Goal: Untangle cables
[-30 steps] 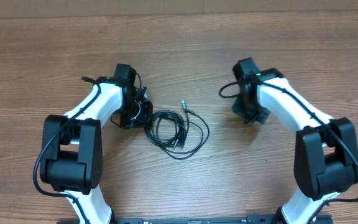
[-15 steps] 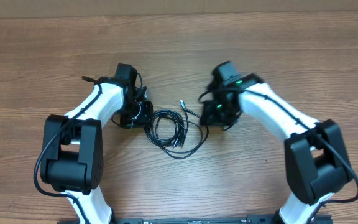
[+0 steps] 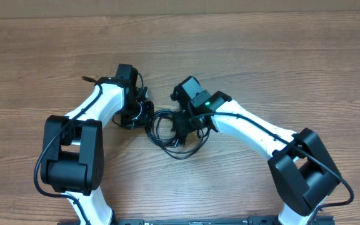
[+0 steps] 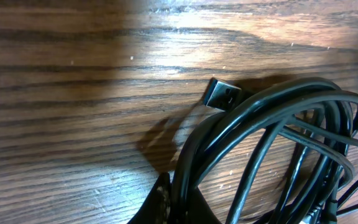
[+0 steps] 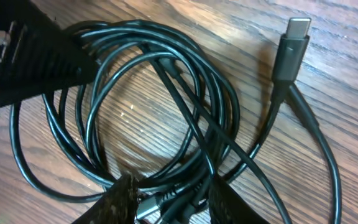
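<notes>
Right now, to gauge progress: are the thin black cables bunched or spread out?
Bunched: the thin black cables lie in overlapping loops, one silver-tipped plug poking free.

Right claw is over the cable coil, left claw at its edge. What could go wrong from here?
1. The right claw is open astride several strands of the cables. Closing may pinch them all, and a pull could tighten the tangle.
2. The left claw sits at the same coil's edge, close by, so the two could collide.
3. The plug has a lead that runs into the loops and may snag.

overhead from above, both wrists near cables [image 5: 222, 93]
</notes>
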Available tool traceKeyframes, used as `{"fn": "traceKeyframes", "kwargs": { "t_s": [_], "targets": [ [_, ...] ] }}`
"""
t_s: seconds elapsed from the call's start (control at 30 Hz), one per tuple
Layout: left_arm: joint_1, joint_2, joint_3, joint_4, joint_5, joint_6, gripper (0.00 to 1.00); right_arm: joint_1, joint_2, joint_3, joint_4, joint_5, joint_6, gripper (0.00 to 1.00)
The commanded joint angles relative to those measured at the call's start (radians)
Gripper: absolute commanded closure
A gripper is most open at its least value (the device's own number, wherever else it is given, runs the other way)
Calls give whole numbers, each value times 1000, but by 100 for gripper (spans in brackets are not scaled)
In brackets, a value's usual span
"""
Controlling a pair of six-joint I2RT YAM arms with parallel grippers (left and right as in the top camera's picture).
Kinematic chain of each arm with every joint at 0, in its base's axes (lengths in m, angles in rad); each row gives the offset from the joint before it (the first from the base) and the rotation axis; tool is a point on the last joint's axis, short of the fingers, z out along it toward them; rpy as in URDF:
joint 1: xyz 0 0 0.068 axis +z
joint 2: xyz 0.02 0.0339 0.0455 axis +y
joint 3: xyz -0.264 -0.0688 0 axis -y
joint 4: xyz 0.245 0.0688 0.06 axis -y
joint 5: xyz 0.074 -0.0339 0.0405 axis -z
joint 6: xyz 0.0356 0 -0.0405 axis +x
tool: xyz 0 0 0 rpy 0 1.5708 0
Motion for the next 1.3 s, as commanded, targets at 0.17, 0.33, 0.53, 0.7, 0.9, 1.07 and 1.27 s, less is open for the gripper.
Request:
{"fn": "traceKeyframes", "kwargs": {
  "t_s": [0.17,0.33,0.53,0.7,0.9,1.07,1.27],
  "targets": [
    [-8,-15,0,2,-24,-13,96,6,103,-7,52,36,20,68],
    [-8,-15,0,1,-24,-13,96,6,125,-7,84,82,69,72],
    [-8,-15,0,0,-23,-14,96,6,129,-7,71,100,133,96],
    [-8,-15,0,-5,-21,-14,96,-3,124,8,-34,237,384,96],
    [-8,-15,0,-10,-22,-14,96,-58,73,56,-248,465,689,96],
    [-8,-15,0,-12,-22,-13,96,-155,31,56,-311,481,726,96],
    [-7,-15,0,-15,-25,-13,96,-288,31,55,-375,481,725,96]
  ]
}}
